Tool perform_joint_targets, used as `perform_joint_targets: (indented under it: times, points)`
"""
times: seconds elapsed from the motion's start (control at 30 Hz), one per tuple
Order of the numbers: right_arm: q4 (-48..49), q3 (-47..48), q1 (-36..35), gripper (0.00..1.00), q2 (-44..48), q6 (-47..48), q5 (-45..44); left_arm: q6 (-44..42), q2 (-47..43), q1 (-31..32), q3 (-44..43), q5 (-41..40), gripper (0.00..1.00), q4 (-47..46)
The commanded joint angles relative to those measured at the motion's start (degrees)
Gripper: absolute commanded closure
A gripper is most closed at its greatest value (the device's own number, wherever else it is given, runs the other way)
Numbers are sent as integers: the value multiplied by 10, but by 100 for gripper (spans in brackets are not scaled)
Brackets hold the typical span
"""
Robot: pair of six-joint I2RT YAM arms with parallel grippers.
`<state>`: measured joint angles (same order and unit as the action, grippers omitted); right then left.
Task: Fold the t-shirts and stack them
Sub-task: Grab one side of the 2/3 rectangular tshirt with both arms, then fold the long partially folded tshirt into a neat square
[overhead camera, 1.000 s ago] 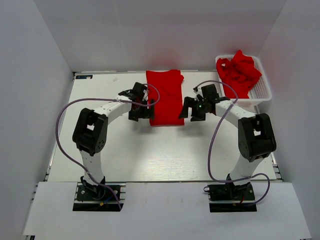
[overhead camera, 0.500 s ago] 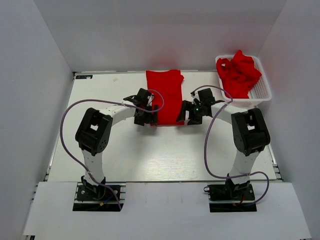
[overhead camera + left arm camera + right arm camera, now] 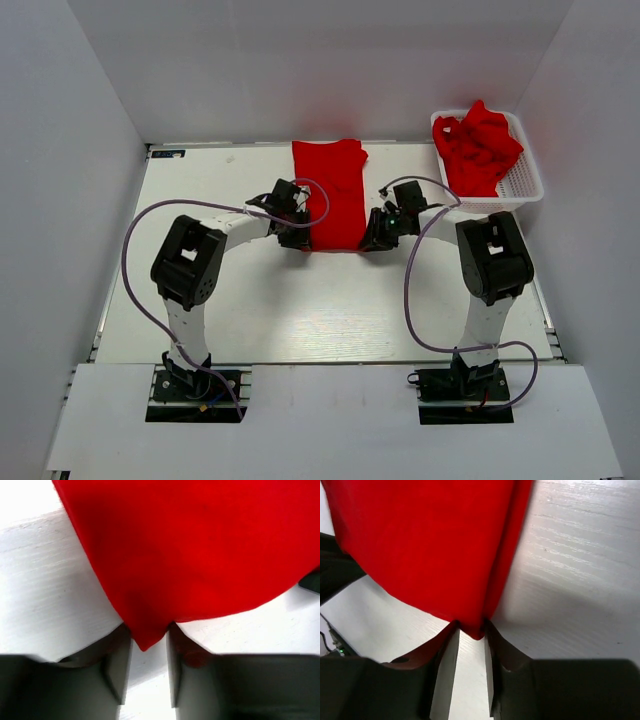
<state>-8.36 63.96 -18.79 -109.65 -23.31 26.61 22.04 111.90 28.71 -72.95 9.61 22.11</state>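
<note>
A bright red t-shirt lies folded lengthwise into a strip on the white table, running from the far edge toward the middle. My left gripper is at its near left corner and my right gripper at its near right corner. In the left wrist view the pointed corner of the t-shirt lies between the tips of the left gripper; the jaws are narrowed, with bare table showing between them. The right gripper stands the same way around the other corner of the t-shirt.
A white mesh basket at the back right holds a heap of crumpled red shirts. White walls close the table on the left, the back and the right. Both arms' purple cables loop over the near half of the table.
Both grippers have moved inward to the shirt's near corners and their jaws have narrowed from wide open to a small gap around the cloth.
</note>
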Motion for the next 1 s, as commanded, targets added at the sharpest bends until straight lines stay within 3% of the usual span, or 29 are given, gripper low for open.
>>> perform_joint_targets:
  times: [0.0,0.07,0.1,0.17,0.2,0.33,0.47,0.77,0.87,0.97]
  points:
    - [11,-10,-3,69,-8,2,6,0,-1,2,22,18,59,-1]
    - [19,-13,-2,78,-7,5,0,0,5,2,22,18,73,-1]
    - [24,-19,-1,87,0,5,-4,8,5,2,22,11,88,-1]
    - [54,-34,-3,96,5,7,-23,8,5,2,27,0,100,-1]
    - [62,-45,-5,100,10,8,-24,8,0,2,27,0,100,-1]
    - [118,-100,-6,100,57,8,-9,13,-33,7,48,0,100,13]
    - [115,-141,-13,100,137,20,-23,25,-92,20,87,5,100,25]
    - [-16,-226,-49,100,329,32,-52,44,-194,55,76,37,100,166]
    - [-51,-226,-53,100,377,21,-66,57,-221,60,57,47,100,194]
    - [-79,-200,-50,100,406,17,-81,63,-241,60,10,5,100,235]
